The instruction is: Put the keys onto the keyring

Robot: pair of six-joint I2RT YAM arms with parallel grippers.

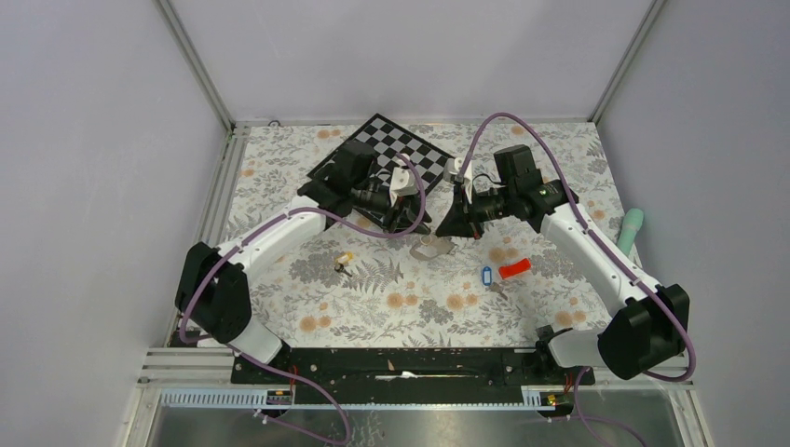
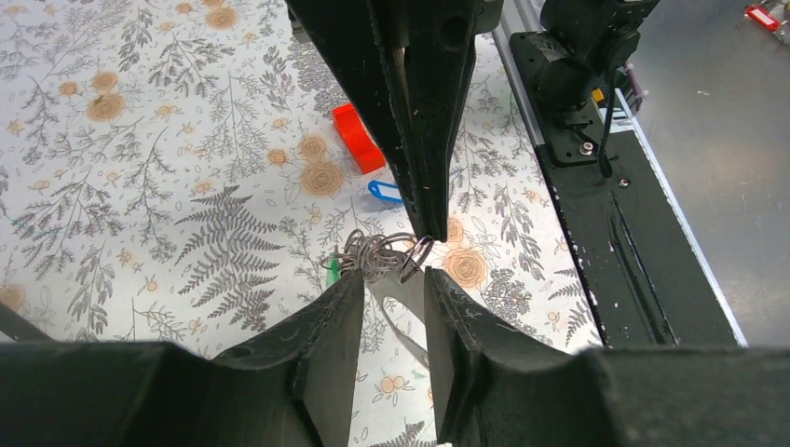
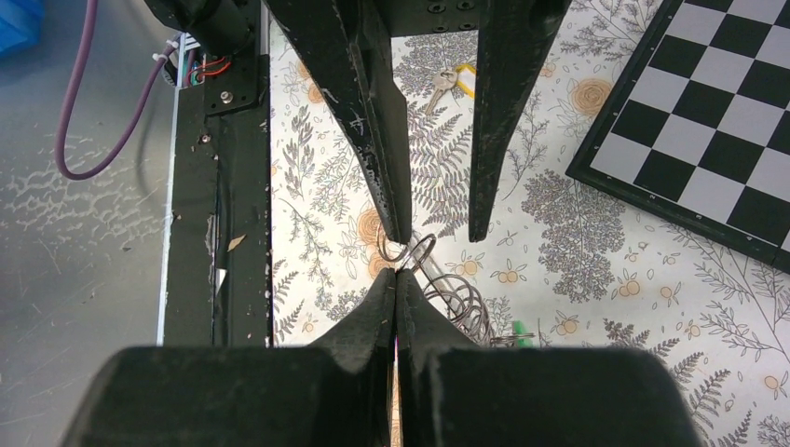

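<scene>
Working over a floral table (image 1: 279,307), with a board (image 1: 410,147) at far centre. Reaching in from the near edge with left arm (image 1: 270,237) and right arm (image 1: 596,247), to meet mid-table, just near of the board.

Left gripper (image 2: 394,277): spread apart, gripping nothing that can be made out, straddling the flat grey part of the keyring (image 2: 377,253). Right gripper (image 3: 396,277): clenched tight, with tips against the wire loops. Cannot tell whether pinching a loop or only touching it.

Keyring: mid-table, between and just under the two grippers, seen as a bunch of wire loops with a grey strip below. Green key (image 2: 333,270): touching the edge of the loops, apparently already threaded on. Loose on the cloth: yellow key (image 1: 343,261) to the left, near of the left gripper; blue key (image 1: 484,275) to the right, just beside a red tag (image 1: 514,269).

Judged step: steadying the ring and working at one loop, with at least two keys yet to go on.

Next move, as a judgement: needs a sure hold on the ring by one gripper first. Then calls for fetching a loose key with the other, probably blue by the right. Demands fine aim of the key's small hole onto the wire end, and no slackening of the ring hold meanwhile.
</scene>
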